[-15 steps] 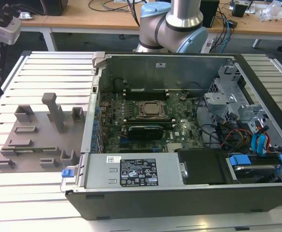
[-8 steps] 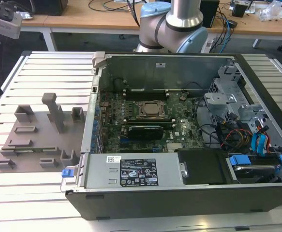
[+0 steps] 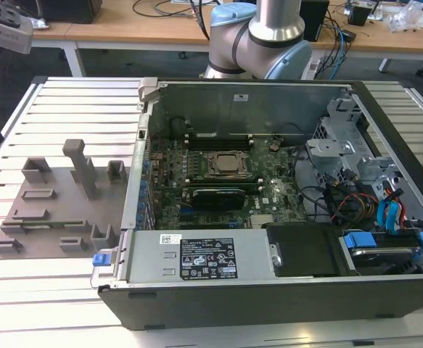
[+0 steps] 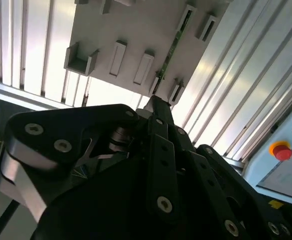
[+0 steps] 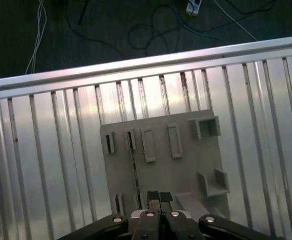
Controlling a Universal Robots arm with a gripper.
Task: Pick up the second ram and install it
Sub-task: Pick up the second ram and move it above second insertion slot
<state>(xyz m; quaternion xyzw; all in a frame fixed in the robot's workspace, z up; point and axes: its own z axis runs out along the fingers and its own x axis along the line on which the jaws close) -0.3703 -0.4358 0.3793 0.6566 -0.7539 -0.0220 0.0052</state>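
The second ram (image 5: 134,167) is a thin green stick standing on edge in holders on the grey fixture plate (image 5: 186,172). In the second wrist view the ram (image 4: 174,46) shows edge-on between two small holder blocks. In the exterior view it is a thin dark line (image 3: 51,225) on the plate, at the exterior view's left of the open computer case (image 3: 269,297). My gripper (image 5: 159,197) hangs well above the plate, close to one end of the stick. Its fingers (image 4: 157,107) are shut together with nothing between them.
Grey fixture blocks (image 3: 80,167) of different heights stand on the plate. The slatted metal table (image 5: 45,150) runs under everything, with floor and cables past its edge. Inside the case lie the processor socket (image 3: 226,164), black memory slots (image 3: 218,138) and cables (image 3: 356,199).
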